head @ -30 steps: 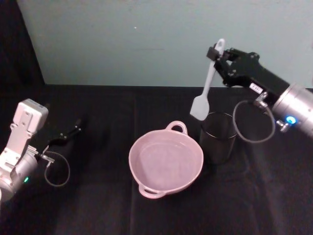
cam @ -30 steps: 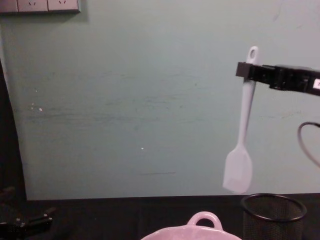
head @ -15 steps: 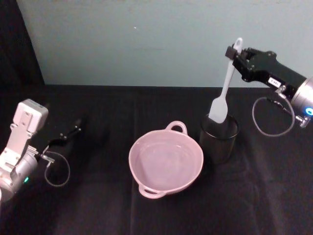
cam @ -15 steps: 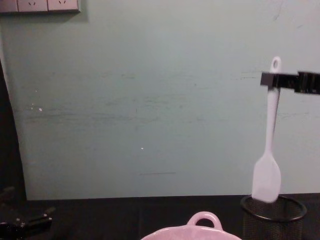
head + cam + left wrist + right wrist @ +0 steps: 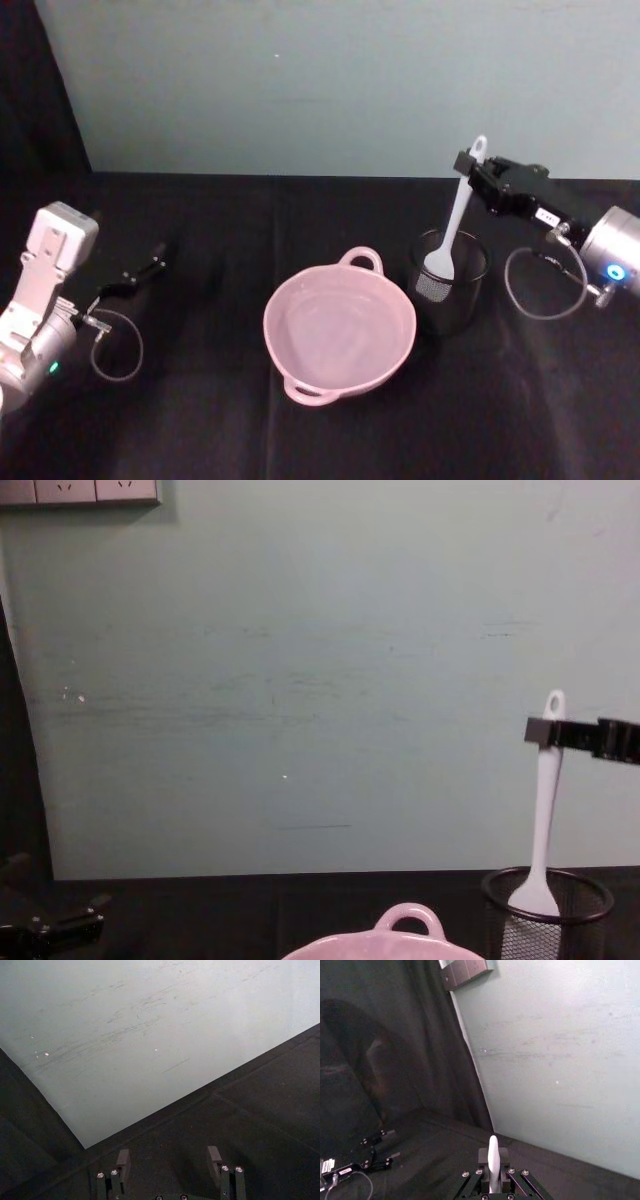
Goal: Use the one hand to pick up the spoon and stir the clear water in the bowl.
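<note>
My right gripper point(image 5: 470, 170) is shut on the upper handle of the white spoon point(image 5: 451, 225), which stands nearly upright. Its broad blade sits inside the black wire-mesh cup point(image 5: 448, 280), as the chest view also shows with the spoon point(image 5: 545, 820) dipping into the cup point(image 5: 548, 910). In the right wrist view the spoon's handle end point(image 5: 493, 1157) sticks up between the shut fingers. The pale pink bowl point(image 5: 338, 327) sits left of the cup, with its looped handle point(image 5: 407, 918) at the chest view's lower edge. My left gripper point(image 5: 140, 272) rests open at the far left.
A black cloth point(image 5: 200, 420) covers the table. A pale green wall point(image 5: 300, 80) stands behind it. A cable loop point(image 5: 545, 285) hangs below my right wrist. Wall sockets point(image 5: 80, 490) sit at the upper left of the chest view.
My right gripper has carried the spoon to the right and down. The blade went from hanging above the table beside the bowl to sitting inside the mesh cup. The left arm has not moved.
</note>
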Controlling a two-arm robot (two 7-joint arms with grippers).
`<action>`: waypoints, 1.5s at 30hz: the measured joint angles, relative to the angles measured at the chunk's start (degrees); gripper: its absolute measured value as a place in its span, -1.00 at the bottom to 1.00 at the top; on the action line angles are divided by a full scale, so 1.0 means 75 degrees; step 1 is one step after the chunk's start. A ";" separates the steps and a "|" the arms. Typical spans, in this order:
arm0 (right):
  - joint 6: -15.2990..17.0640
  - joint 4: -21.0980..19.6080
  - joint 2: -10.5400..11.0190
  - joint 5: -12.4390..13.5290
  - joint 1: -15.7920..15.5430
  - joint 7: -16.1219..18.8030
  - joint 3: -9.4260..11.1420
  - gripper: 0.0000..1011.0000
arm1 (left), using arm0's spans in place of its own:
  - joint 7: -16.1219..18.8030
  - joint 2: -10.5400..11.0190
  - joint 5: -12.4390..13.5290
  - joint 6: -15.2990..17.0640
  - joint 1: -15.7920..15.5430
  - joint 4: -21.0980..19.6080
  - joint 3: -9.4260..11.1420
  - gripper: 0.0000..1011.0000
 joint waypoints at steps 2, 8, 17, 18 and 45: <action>-0.0038 0.0068 -0.0018 0.0055 -0.0032 0.0025 -0.0003 -0.77 | -0.0001 0.0000 0.0000 0.0000 0.0000 0.0000 0.0000 0.99; -0.0148 0.0285 -0.0069 0.0232 -0.0133 0.0078 -0.0005 -0.77 | 0.0000 0.0000 0.0000 0.0000 0.0000 0.0000 0.0000 0.99; -0.0331 0.0799 -0.0253 0.0616 -0.0175 0.0315 0.0047 -0.77 | -0.0001 0.0000 0.0000 0.0000 0.0000 0.0000 0.0000 0.99; -0.0370 0.0915 -0.0303 0.0713 -0.0174 0.0382 0.0070 -0.77 | -0.0001 0.0000 0.0000 0.0000 0.0000 0.0000 0.0000 0.99; -0.0446 0.1521 -0.0326 0.1111 -0.0410 0.0214 0.0318 0.66 | 0.0000 0.0000 0.0000 0.0000 0.0000 0.0000 0.0000 0.99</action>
